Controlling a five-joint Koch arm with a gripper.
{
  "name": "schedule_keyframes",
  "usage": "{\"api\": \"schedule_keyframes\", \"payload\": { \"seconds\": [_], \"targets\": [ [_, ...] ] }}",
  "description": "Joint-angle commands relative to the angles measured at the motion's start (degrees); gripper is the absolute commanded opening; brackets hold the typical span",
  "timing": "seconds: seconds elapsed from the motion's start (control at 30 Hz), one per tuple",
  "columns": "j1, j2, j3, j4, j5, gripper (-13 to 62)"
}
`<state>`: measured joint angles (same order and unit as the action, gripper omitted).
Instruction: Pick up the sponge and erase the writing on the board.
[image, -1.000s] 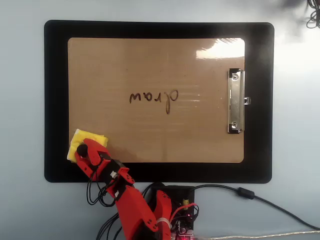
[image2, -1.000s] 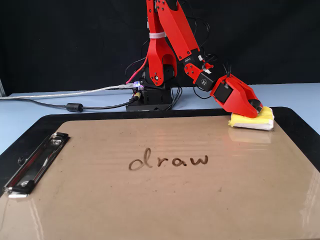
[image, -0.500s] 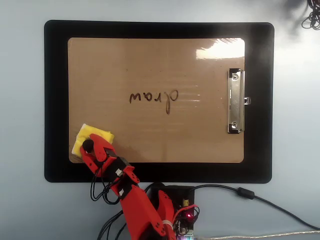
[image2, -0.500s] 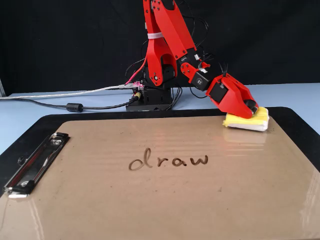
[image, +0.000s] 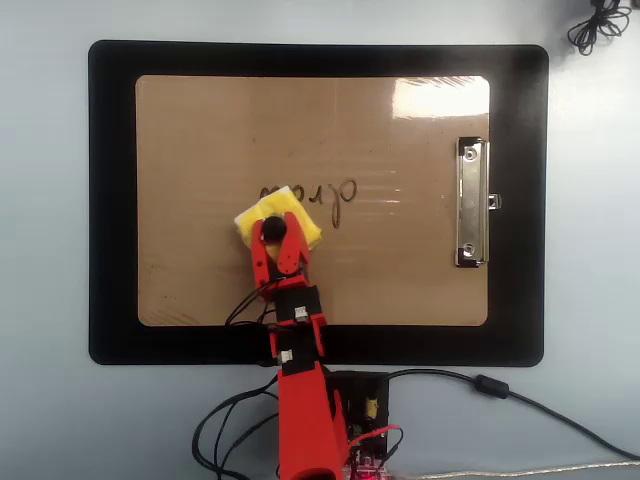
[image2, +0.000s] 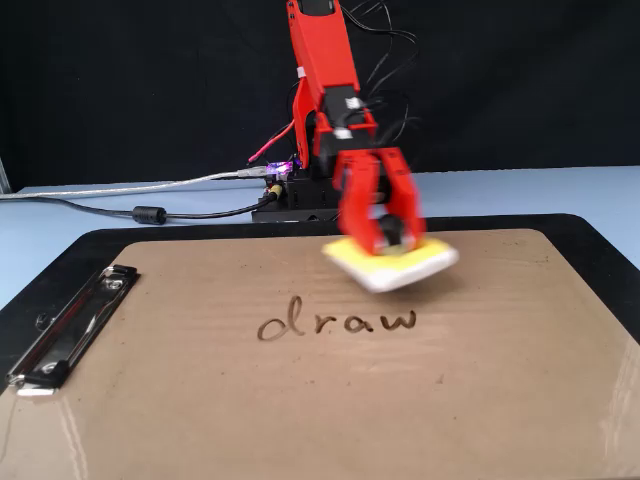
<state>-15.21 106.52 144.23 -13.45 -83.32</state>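
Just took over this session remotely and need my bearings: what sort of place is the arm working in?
Probably a hobbyist's desk setup, not a factory. A pale blue table carries a black mat and a brown clipboard, loose cables run to the arm's base, and a black backdrop hangs behind.

Bare board (image: 200, 130) left open around the writing (image2: 340, 322), metal clip (image: 472, 203) raised at one short edge, cables (image2: 120, 200) kept behind the mat (image: 110, 200).
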Motion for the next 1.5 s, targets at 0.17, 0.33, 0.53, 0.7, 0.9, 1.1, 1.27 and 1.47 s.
{"api": "schedule_keyframes", "payload": {
  "seconds": [0.17, 0.33, 0.53, 0.7, 0.9, 1.1, 1.27, 1.47],
  "targets": [
    [17.7, -2.8, -9.9, 1.5, 11.2, -8.0],
    [20.7, -16.3, -20.7, 1.6, 11.6, -8.0],
    [20.3, -17.6, -14.9, -3.8, 11.2, -8.0],
    [19.9, -15.4, -1.1, -14.5, 9.5, -8.0],
    [20.0, -15.9, 0.7, -17.7, 9.5, -8.0],
    [20.0, -34.4, -20.3, -17.4, 9.7, -8.0],
    [20.0, -27.7, -11.3, -17.9, 9.3, -8.0],
    [19.9, -3.6, 12.9, -17.6, 8.4, -8.0]
  ]
}}
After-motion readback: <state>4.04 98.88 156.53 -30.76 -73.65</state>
